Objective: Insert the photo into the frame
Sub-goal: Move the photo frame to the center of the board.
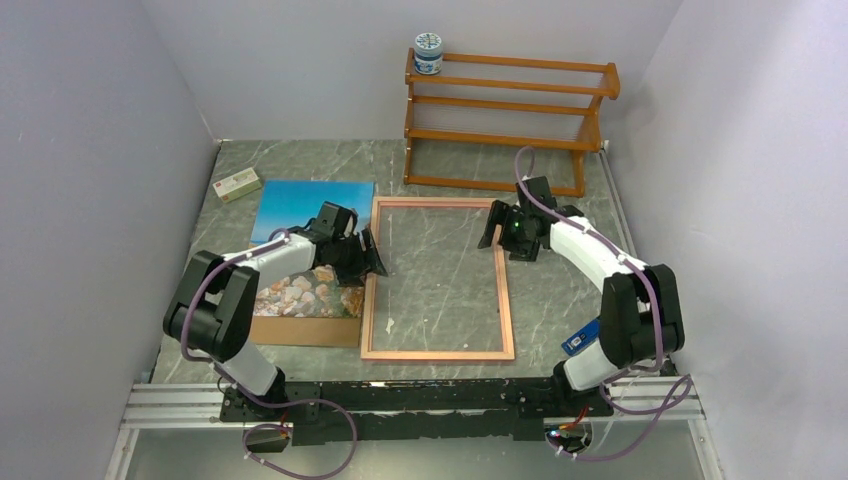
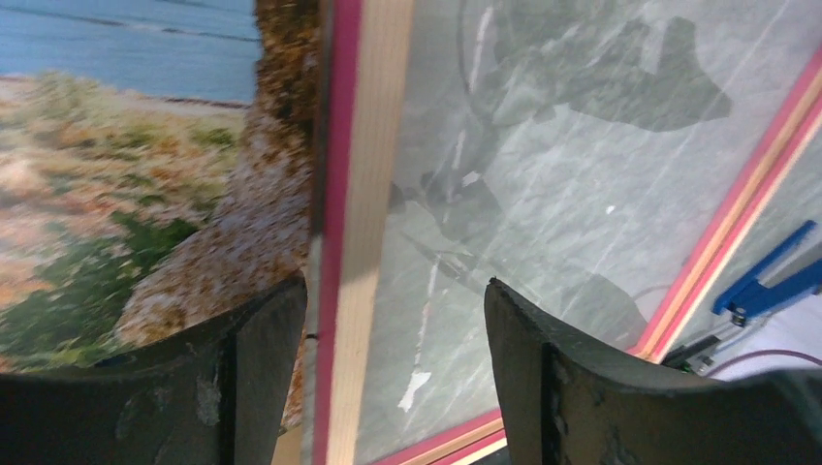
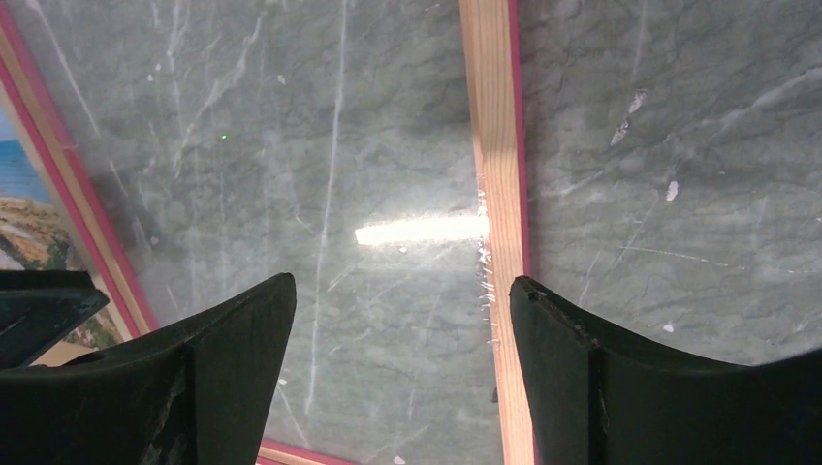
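The frame point(image 1: 437, 350) lies flat mid-table, pale wood back up, pink edges showing, with the clear pane inside. The photo point(image 1: 300, 205) lies face up left of it, seashore and blue sky, partly under my left arm, on a brown fibreboard panel point(image 1: 300, 330). My left gripper point(image 1: 368, 262) is open, jaws straddling the frame's left rail point(image 2: 363, 194), the photo point(image 2: 116, 194) beside it. My right gripper point(image 1: 494, 232) is open over the frame's right rail point(image 3: 499, 174), one finger inside over the pane, one at the rail.
An orange-brown wooden rack point(image 1: 505, 120) stands at the back with a small blue-white jar point(image 1: 428, 53) on its top. A small box point(image 1: 238, 184) lies at the back left. Grey walls close in on both sides.
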Motion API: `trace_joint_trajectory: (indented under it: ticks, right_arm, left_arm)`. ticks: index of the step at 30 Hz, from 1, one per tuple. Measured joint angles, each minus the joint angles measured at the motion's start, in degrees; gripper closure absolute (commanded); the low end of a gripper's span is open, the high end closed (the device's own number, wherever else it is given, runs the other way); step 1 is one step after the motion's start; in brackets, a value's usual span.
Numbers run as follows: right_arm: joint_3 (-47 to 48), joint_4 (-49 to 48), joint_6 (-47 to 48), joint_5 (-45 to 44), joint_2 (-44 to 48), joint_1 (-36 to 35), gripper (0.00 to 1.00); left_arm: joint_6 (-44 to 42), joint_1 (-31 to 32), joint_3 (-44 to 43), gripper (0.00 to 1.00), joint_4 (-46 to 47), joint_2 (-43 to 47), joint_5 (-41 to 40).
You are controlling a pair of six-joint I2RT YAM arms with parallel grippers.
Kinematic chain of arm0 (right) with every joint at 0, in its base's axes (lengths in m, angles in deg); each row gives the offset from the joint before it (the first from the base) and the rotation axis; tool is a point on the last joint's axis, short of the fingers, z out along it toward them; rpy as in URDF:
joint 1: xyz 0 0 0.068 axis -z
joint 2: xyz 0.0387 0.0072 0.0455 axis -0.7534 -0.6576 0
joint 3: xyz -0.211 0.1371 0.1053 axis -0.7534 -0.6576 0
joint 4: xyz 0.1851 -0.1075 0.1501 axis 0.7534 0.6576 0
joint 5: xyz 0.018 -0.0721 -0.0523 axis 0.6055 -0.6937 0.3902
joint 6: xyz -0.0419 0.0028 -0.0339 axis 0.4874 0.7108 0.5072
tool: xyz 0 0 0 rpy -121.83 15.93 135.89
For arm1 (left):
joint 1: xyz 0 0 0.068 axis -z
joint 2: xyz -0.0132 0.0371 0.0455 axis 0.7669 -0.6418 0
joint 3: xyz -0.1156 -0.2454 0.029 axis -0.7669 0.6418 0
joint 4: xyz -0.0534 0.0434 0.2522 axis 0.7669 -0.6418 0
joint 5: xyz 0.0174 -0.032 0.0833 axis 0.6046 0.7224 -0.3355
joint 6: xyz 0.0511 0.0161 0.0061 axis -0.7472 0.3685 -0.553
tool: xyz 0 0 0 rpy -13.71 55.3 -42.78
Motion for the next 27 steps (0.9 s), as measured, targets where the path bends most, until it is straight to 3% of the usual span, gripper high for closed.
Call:
trace_joint_trajectory:
  ticks: [12, 18, 22, 27]
  right_arm:
    - [-5.3, -4.3, -2.4, 4.5, 2.6, 0.0, 0.19]
    - [-6.5, -5.8, -3.6, 5.5, 4.6, -0.8, 0.18]
    - [-8.0, -8.5, -5.6, 5.3, 7.6, -3.8, 0.18]
    - [-8.9, -13.2, -10.8, 5.0, 9.3, -10.5, 0.26]
  left_arm:
    - [0.7, 2.8, -2.8, 0.27, 3.0, -2.2, 3.5]
    - [0.4, 3.4, -3.9, 0.17, 1.8, -2.3, 2.8]
    - [-0.6, 3.5, -5.6, 0.14, -1.7, -1.6, -0.2]
    - [-1.7, 3.1, -7.0, 0.13, -7.9, 2.7, -7.9]
